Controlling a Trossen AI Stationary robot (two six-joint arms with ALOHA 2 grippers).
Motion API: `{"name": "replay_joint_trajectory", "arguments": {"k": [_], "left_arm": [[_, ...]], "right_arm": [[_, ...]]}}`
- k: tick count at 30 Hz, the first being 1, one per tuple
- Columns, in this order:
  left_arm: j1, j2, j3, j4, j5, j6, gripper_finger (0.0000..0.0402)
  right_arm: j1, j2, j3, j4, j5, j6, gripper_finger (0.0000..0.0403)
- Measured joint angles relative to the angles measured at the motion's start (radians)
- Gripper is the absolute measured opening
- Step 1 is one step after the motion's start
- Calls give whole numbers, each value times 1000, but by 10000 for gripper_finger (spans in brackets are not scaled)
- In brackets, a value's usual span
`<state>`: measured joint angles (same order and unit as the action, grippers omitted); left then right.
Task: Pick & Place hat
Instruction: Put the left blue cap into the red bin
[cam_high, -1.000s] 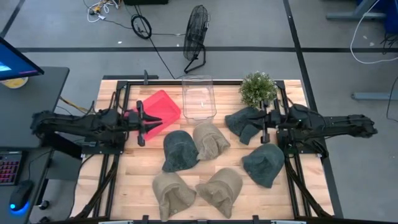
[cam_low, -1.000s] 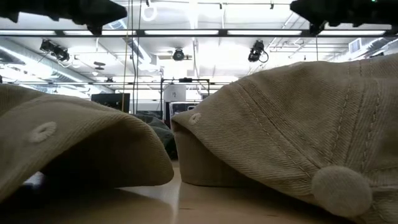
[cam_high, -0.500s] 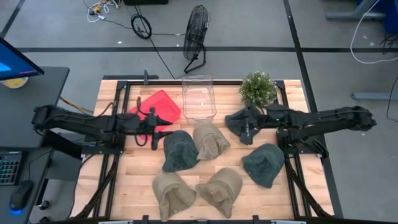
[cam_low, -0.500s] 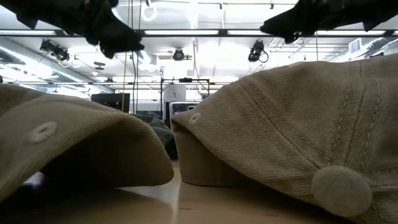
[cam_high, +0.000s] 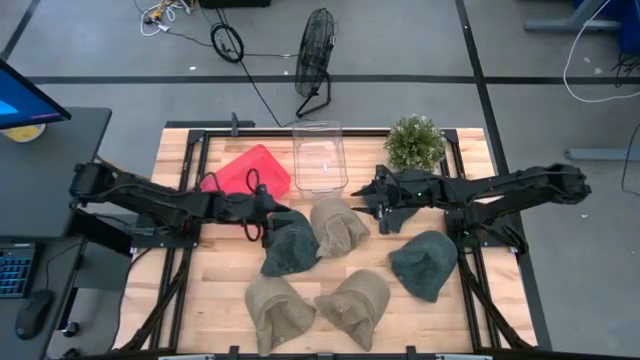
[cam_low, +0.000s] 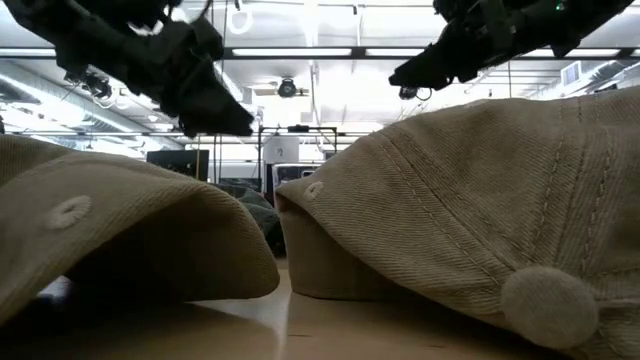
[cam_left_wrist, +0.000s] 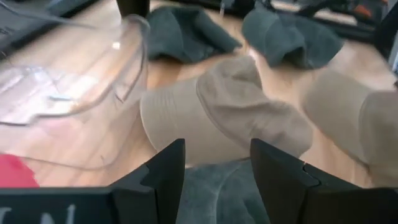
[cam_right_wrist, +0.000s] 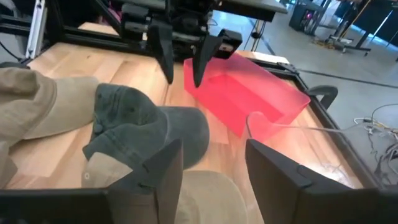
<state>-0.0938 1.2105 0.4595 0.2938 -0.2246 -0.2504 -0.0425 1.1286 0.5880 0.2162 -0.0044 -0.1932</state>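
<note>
over the last second both arms have swung inward from the desk's (cam_high: 215, 290) sides toward the pile of hats in the middle. the left tool (cam_high: 279, 216) now hangs over the dark green hat (cam_high: 290, 243), right at its upper edge, where a second ago it sat back by the red bin (cam_high: 250, 170). its fingers (cam_left_wrist: 163, 171) stand spread, with nothing between them; the left wrist view shows green cloth just below them and the tan hat (cam_high: 337, 225) ahead. the right tool (cam_high: 368, 198) has reached past the second green hat to hover near that tan hat's upper corner, also parted and empty. no hat has been lifted yet, and all lie on the desk. the clear bin (cam_high: 319, 157) and red bin hold none. judging by the approach, a grab of the dark green hat looks closest.
</note>
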Motion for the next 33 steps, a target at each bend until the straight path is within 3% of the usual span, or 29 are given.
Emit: {"name": "replay_joint_trajectory", "arguments": {"k": [9,12,17,28,33], "left_arm": [[-90,110,0,0,0,-54,185],[-112,113,0,-13,-11,-79,185],[-146,113,0,-122,-132,-82,180],[-211,113,-1,-123,-138,-163,158],[-214,126,0,-131,-139,-211,170]], "right_arm": [[0,39,0,-2,0,0,178],[0,40,0,-2,-1,0,178],[0,40,0,-3,-1,0,178],[0,40,0,-10,-4,-5,178],[0,40,0,-10,-5,-7,178]]}}
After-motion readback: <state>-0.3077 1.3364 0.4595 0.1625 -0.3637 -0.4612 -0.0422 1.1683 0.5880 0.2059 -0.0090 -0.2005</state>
